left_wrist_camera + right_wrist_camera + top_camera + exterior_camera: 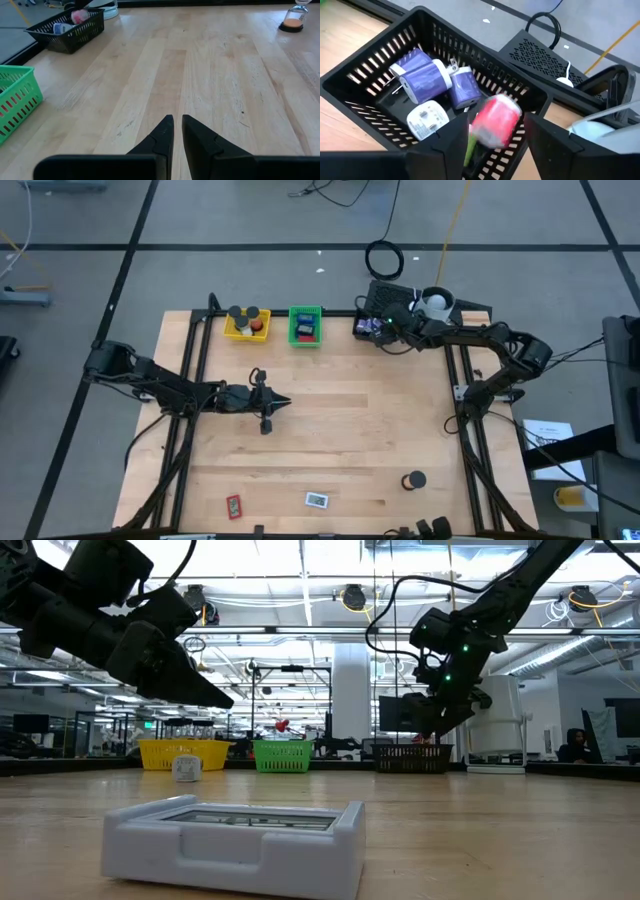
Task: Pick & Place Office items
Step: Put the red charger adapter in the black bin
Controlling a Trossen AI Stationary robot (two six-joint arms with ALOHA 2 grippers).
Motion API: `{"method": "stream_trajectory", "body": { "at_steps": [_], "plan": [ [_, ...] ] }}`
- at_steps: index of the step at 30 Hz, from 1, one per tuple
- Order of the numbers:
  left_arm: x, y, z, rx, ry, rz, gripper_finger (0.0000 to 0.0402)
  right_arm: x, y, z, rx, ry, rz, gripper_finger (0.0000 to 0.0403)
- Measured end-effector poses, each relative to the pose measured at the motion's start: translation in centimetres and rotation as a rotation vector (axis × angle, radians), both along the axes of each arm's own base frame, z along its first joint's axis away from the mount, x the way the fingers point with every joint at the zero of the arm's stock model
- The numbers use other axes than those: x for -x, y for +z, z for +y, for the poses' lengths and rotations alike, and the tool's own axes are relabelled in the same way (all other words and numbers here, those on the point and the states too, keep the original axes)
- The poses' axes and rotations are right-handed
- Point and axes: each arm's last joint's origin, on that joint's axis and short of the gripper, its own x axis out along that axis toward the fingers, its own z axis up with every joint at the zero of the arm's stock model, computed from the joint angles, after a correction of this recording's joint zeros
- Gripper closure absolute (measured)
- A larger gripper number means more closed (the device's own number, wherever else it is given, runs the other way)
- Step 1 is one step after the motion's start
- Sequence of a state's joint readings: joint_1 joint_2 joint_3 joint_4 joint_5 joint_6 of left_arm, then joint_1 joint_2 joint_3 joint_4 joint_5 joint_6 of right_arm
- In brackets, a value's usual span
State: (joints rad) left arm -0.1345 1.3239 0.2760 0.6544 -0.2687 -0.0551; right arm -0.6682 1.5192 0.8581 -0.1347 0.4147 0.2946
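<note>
Over the black basket [395, 65] with its thin plastic slats: right gripper [495, 135], fingers apart, a blurry round red-and-pink thing [495, 120] between them, touching or not unclear. Inside the basket: three purple blocky plugs [420, 75], one white plug [427, 120]. Over bare smooth wood [340, 430]: left gripper [176, 127], pointed fingers nearly together, holding nothing.

Both arms are over your desk [330, 430].
Your right end effector [495, 131] hangs above the desk's far right corner, fingers apart; your left end effector [177, 125] hovers left of the desk's centre, fingers nearly together.
</note>
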Motion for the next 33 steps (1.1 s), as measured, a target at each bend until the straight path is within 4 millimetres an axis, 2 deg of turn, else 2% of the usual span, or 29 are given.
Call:
{"method": "stream_trajectory", "body": {
  "at_steps": [6,10,14,19,22,24,29,33],
  "plan": [
    [0.0,0.0,0.0,-0.001,0.000,0.001,0.0355,-0.4,0.5,0.1,0.047,0.047,-0.004,0.0211],
    [0.0,0.0,0.0,-0.001,0.000,0.001,0.0355,-1.0,1.6,1.3,0.110,0.110,0.014,0.0230],
    [0.0,0.0,0.0,-0.001,0.000,0.001,0.0355,-1.6,3.3,3.7,0.173,0.205,0.036,0.0272],
    [0.0,0.0,0.0,-0.001,-0.001,0.001,0.0355,-2.8,4.5,8.3,0.203,0.377,0.004,0.0343],
    [0.0,0.0,0.0,-0.002,-0.001,0.001,0.0355,-3.4,3.8,11.1,0.219,0.487,-0.026,0.0385],
    [0.0,0.0,0.0,-0.001,-0.001,0.003,0.0355,-3.6,3.0,12.6,0.236,0.556,-0.054,0.0398],
    [0.0,0.0,0.0,0.028,-0.001,0.002,0.0355,-3.3,1.0,15.1,0.240,0.727,-0.251,0.0387],
    [-0.3,0.2,-0.2,0.029,-0.098,0.004,0.0355,-2.5,0.0,16.2,0.337,0.832,-0.372,0.0390]
  ]
}}
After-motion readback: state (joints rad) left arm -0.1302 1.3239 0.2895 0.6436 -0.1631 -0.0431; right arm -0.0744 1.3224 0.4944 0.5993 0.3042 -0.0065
